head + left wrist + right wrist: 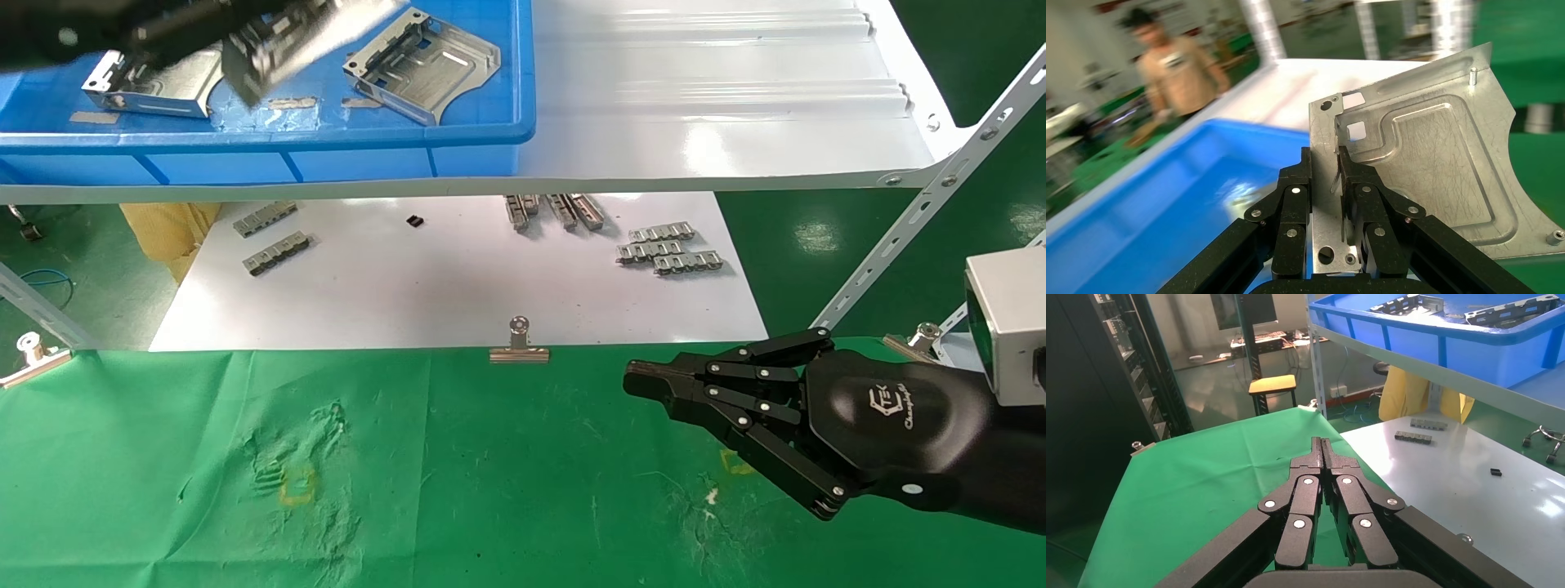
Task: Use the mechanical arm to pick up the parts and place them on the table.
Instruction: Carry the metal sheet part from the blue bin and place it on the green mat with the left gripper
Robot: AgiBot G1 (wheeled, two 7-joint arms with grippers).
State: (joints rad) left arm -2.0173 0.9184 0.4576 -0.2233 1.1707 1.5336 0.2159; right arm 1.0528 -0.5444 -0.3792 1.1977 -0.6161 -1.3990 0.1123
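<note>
- Silver sheet metal fills the left wrist view: a stamped part (1425, 165) with a raised outline, a small stud, square holes and a curved cut-out edge, its surface finely scratched.
- The left gripper (1338, 177) is clamped on that part's side wall, black jointed fingers (1294, 208) pressed to either face; the plate stands on edge, its long axis running up and away from the palm.
- In the head view the held part (282, 45) hangs tilted and blurred above the blue bin (327, 135) on the glossy white shelf (719, 106).
- Two more parts lie flat in the bin: one at the robot's left (151, 86), one further right (425, 65) with its long axis diagonal and its curved corner toward the bin's front wall.
- The right gripper (645, 382) hovers over the table (449, 474), fingers pressed together on nothing, pointing toward the robot's left; its palm is glossy black with a white logo.
- Wrinkled green cloth covers the table, clipped at the far edge by a metal binder clip (519, 347).
</note>
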